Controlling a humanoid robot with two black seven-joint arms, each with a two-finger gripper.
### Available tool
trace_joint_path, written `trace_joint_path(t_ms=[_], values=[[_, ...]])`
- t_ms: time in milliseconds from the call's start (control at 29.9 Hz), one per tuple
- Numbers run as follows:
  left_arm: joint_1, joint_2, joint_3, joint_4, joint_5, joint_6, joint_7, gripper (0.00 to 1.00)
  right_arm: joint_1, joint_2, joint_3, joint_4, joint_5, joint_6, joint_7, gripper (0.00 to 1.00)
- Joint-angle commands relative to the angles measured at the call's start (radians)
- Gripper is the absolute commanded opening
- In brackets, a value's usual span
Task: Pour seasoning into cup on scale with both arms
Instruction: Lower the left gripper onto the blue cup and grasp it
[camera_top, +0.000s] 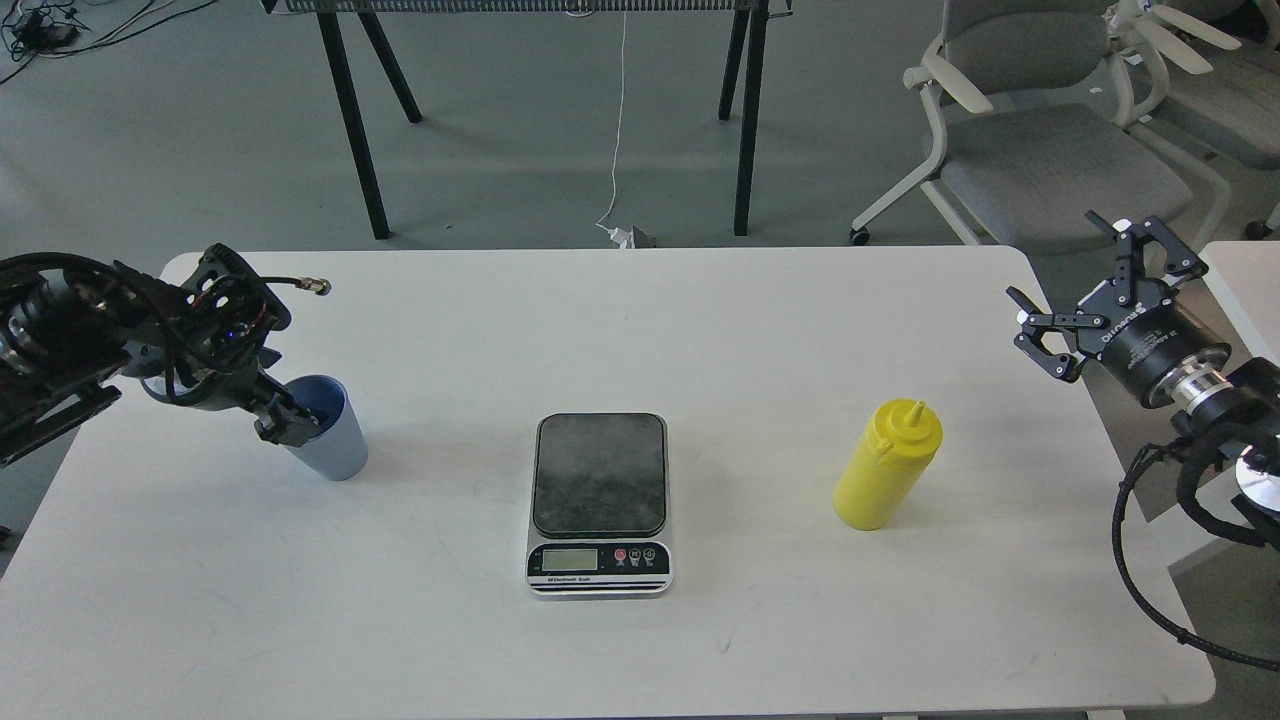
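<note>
The light blue cup (335, 445) stands on the white table (700, 330) at the left. My left gripper (288, 425) is at the cup's left rim, its dark fingers overlapping the rim; I cannot tell whether they are closed on it. The scale (600, 500) lies in the middle of the table, its dark platform bare. The yellow seasoning bottle (888, 465) stands upright to the right of the scale. My right gripper (1075, 280) is open and empty, held above the table's right edge, well up and right of the bottle.
A grey office chair (1040, 150) stands behind the table's right corner. Black table legs (350, 120) and a white cable (615, 130) are on the floor behind. A second white surface (1245, 280) lies at the far right.
</note>
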Motion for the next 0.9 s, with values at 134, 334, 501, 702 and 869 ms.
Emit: trace_joint_path(t_ms=[134,334,501,702,869], values=[[0.014,-0.016,0.002,0.017,0.0,0.007,0.0,0.77,-0.006,-0.002,0.0,-0.002,0.0,0.0,0.0,0.98],[0.02,-0.018,0.002,0.017,0.0,0.01,0.0,0.57,-0.006,-0.002,0.0,-0.002,0.0,0.0,0.003,0.98],[0.012,-0.018,0.049,0.017,0.0,0.012,0.0,0.32,-0.008,-0.002,0.0,-0.002,0.0,0.0,0.003,0.98],[0.015,-0.016,0.054,0.017,0.0,0.042,0.0,0.12,-0.009,-0.002,0.0,-0.003,0.0,0.0,0.003,0.98],[0.012,-0.016,0.054,0.017,0.0,0.052,0.0,0.09,-0.014,-0.002,0.0,-0.003,0.0,0.0,0.003,0.98]])
